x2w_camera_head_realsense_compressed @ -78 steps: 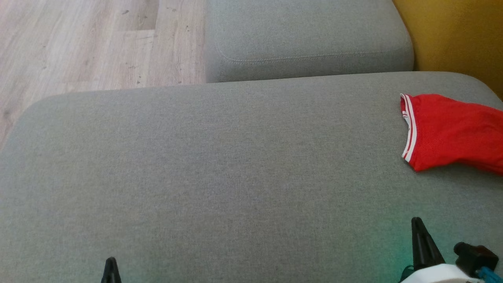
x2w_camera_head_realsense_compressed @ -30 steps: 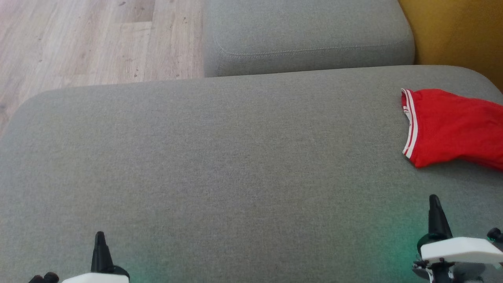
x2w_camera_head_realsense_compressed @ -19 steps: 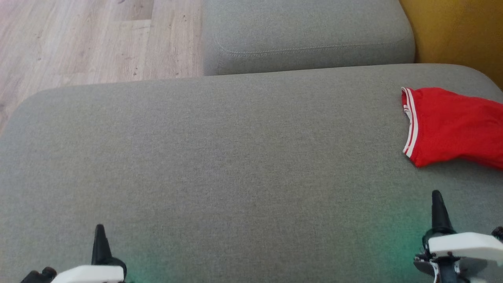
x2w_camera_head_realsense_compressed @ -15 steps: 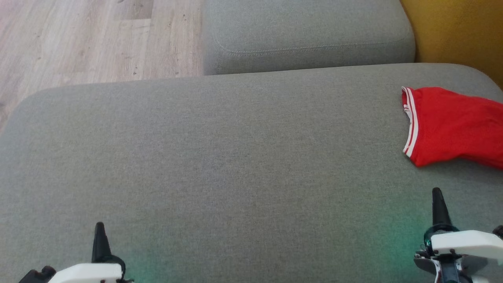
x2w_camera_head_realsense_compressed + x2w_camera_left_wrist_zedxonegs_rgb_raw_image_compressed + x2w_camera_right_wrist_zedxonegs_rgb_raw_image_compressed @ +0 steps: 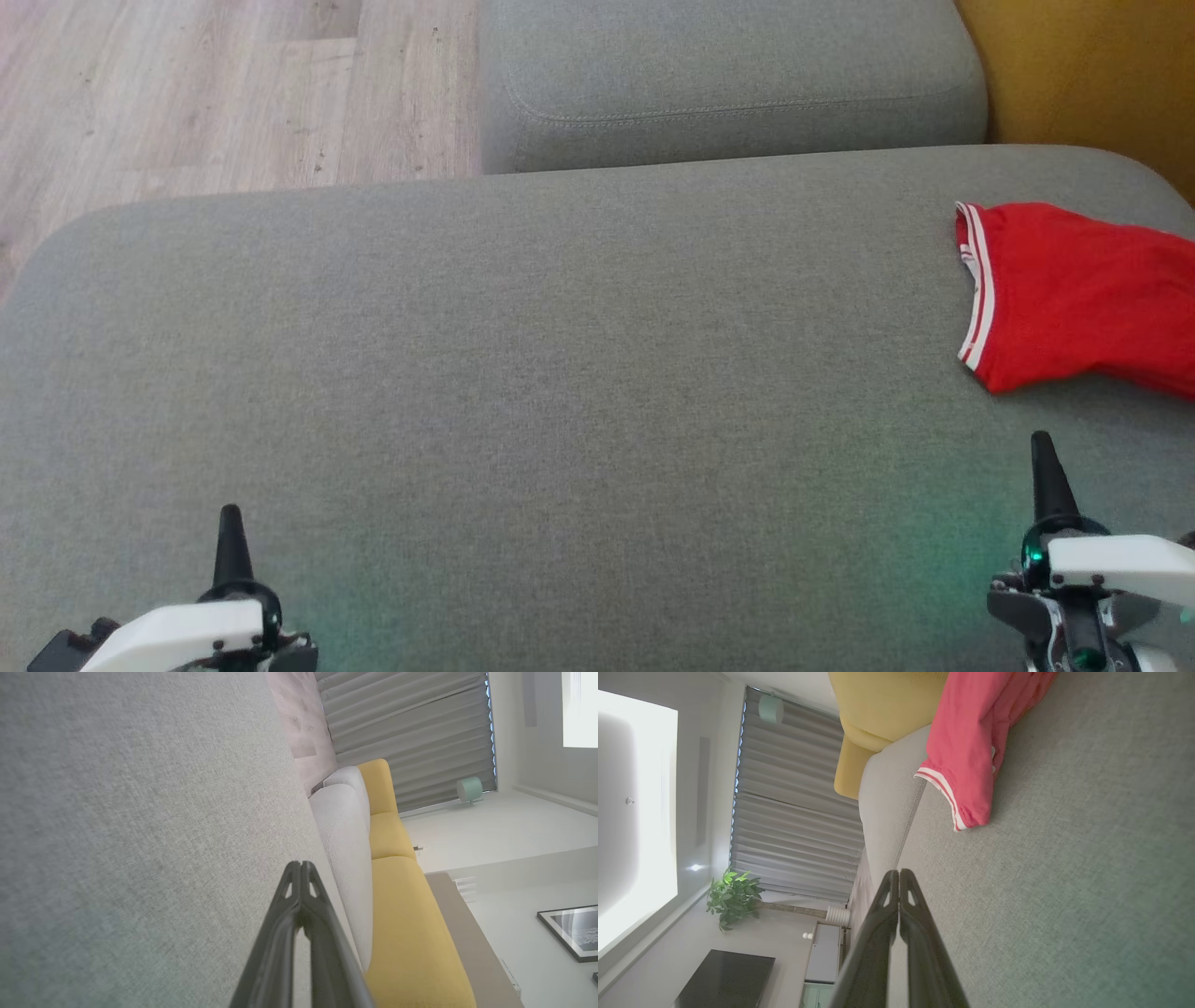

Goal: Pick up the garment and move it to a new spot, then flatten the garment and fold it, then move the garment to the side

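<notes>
The garment (image 5: 1083, 299) is red with a white-striped hem and lies crumpled at the right edge of the grey cushion (image 5: 560, 392); it runs out of the head view on the right. The right wrist view shows the garment (image 5: 971, 742) ahead of the fingers, lying on the cushion. My right gripper (image 5: 1043, 446) hovers over the cushion a short way in front of the garment, shut and empty; its tips (image 5: 899, 873) meet. My left gripper (image 5: 230, 519) is low on the left, far from the garment, also shut with nothing held (image 5: 300, 865).
A second grey cushion (image 5: 728, 84) sits behind the main one. Wooden floor (image 5: 205, 93) lies beyond the cushion at the upper left. A yellow sofa section (image 5: 1092, 75) stands at the upper right. Curtains (image 5: 794, 826) and a potted plant (image 5: 733, 896) are in the background.
Both grippers have risen further into the head view and sit higher over the cushion. The garment has stayed where it was. Both stay shut.
</notes>
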Robot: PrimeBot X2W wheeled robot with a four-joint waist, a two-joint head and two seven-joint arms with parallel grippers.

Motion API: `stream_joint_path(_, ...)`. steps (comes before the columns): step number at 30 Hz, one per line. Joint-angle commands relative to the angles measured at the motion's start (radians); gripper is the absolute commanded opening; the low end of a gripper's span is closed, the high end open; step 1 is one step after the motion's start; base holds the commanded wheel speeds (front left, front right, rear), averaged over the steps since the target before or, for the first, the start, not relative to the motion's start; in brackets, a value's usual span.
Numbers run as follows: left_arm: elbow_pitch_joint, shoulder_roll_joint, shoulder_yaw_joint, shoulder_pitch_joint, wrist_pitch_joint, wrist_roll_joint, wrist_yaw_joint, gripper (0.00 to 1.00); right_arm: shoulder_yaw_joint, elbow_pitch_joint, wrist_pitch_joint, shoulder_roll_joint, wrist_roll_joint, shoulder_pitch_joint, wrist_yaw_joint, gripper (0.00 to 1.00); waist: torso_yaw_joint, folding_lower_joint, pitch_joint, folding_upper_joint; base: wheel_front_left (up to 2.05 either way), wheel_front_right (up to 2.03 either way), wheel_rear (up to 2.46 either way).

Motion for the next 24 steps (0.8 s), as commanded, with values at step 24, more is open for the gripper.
stream_joint_path(24, -0.027, 0.002, 0.054, -0.128, 0.074, -0.277, -0.027, 0.0, -0.003, -0.052, 0.074, -0.007, 0.33, -0.104, 0.007, 0.0, -0.002, 0.0, 0.012, 0.0, 0.0, 0.0, 0.0)
